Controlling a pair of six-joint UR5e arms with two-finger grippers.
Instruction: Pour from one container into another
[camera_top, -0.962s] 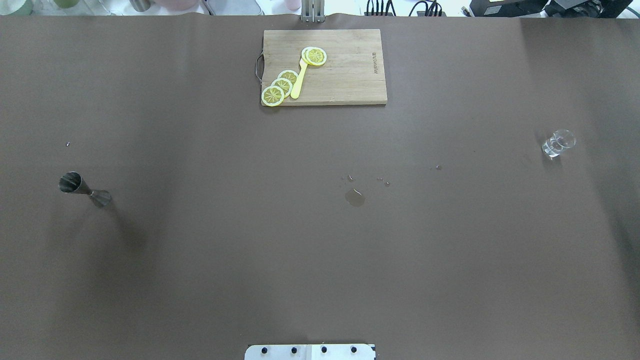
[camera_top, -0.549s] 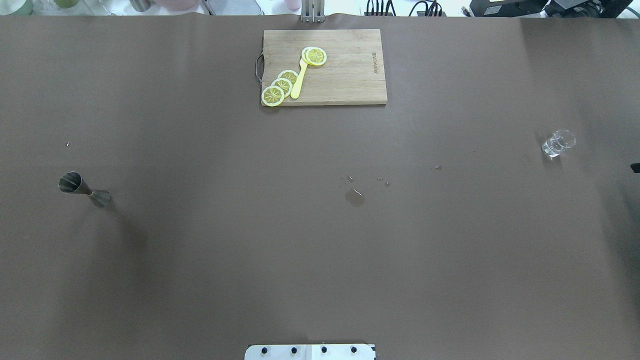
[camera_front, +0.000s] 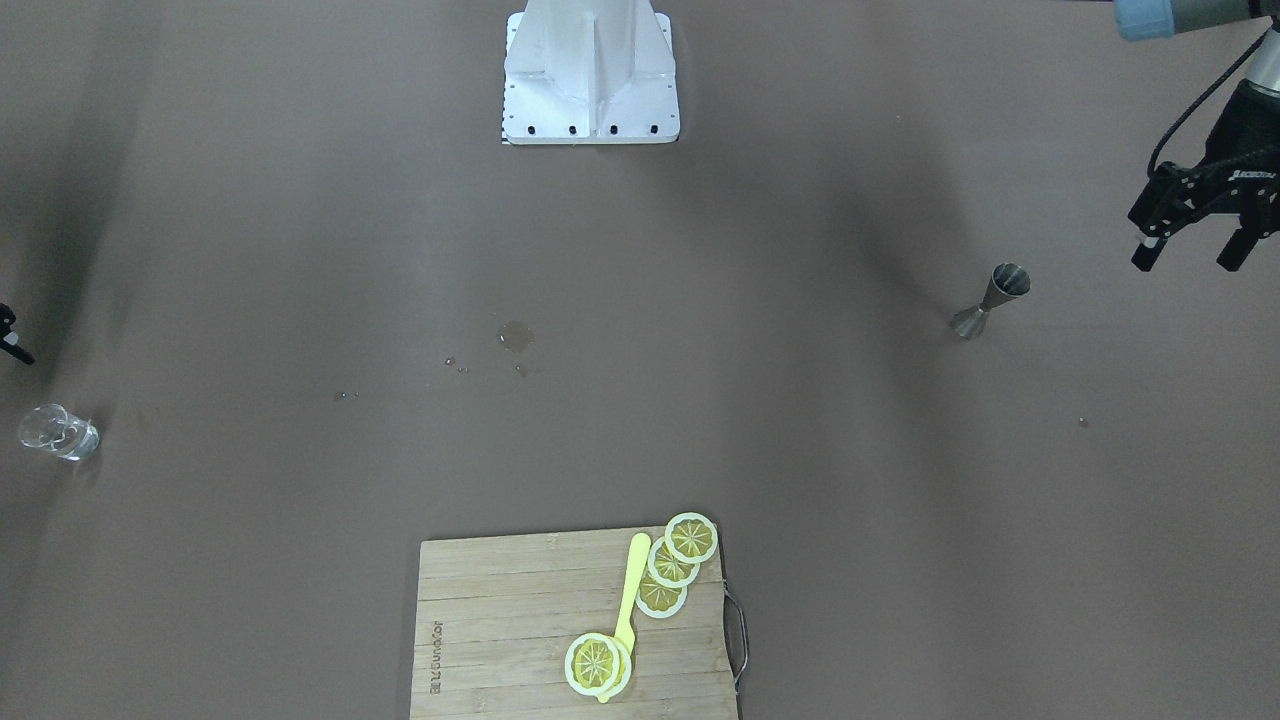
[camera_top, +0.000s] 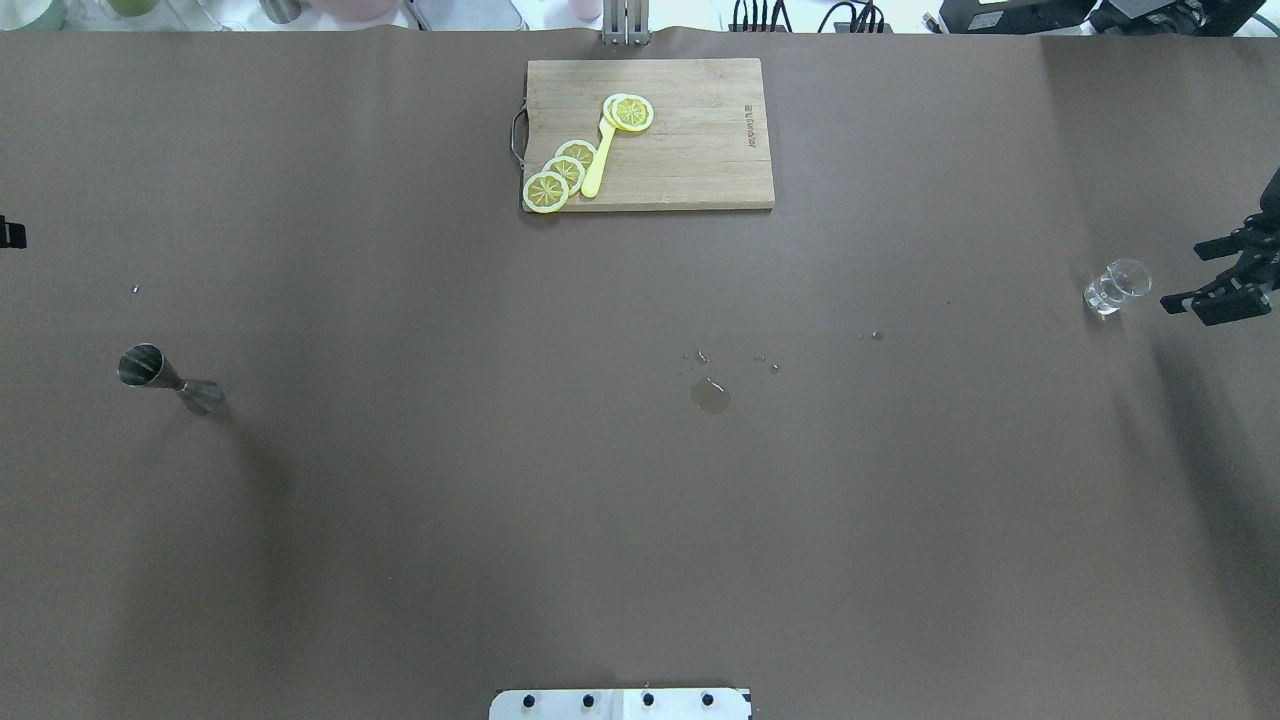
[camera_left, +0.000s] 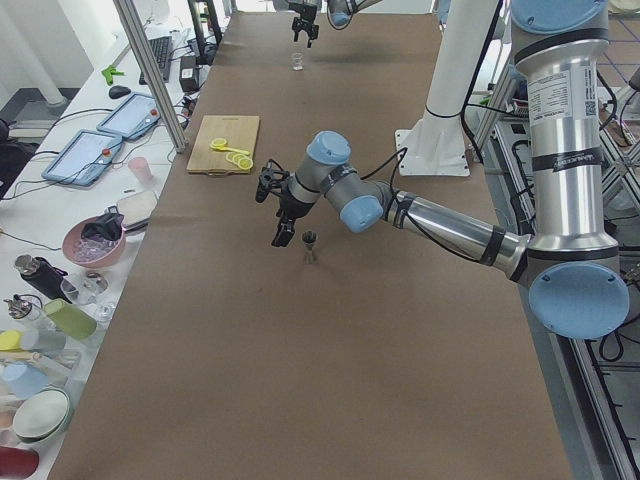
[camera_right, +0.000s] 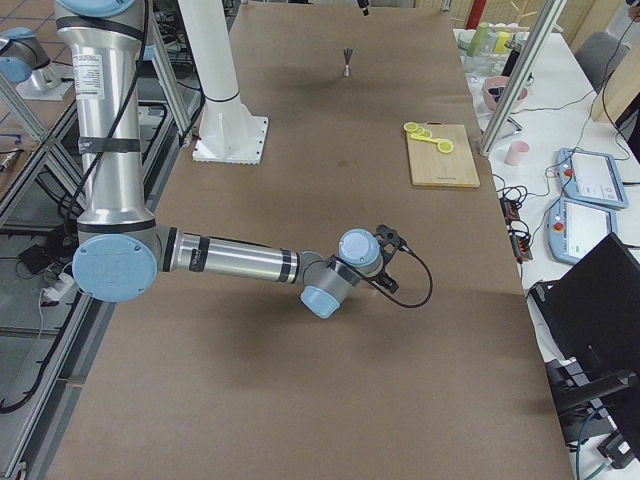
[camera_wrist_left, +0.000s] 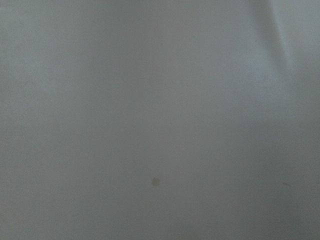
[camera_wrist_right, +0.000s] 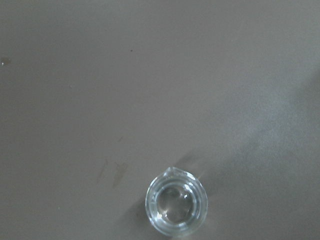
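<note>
The dark metal jigger (camera_top: 165, 378) stands upright on the brown table at the left, also seen as the jigger (camera_front: 990, 300) in the front view. My left gripper (camera_front: 1190, 255) hangs open beside and above it, apart from it; the overhead view catches only a sliver at the left edge. The clear glass cup (camera_top: 1117, 286) stands at the right. My right gripper (camera_top: 1185, 275) is open just to the right of it, not touching. In the right wrist view the glass cup (camera_wrist_right: 176, 205) sits low in the frame.
A wooden cutting board (camera_top: 700, 150) with lemon slices (camera_top: 560, 172) and a yellow knife lies at the far middle. A small puddle (camera_top: 710, 395) and several drops mark the table's centre. The robot base (camera_front: 592, 75) stands at the near edge.
The right gripper has come in from the right edge, up to the glass. A sliver of the left gripper now shows at the left edge. Jigger and glass have not moved.
</note>
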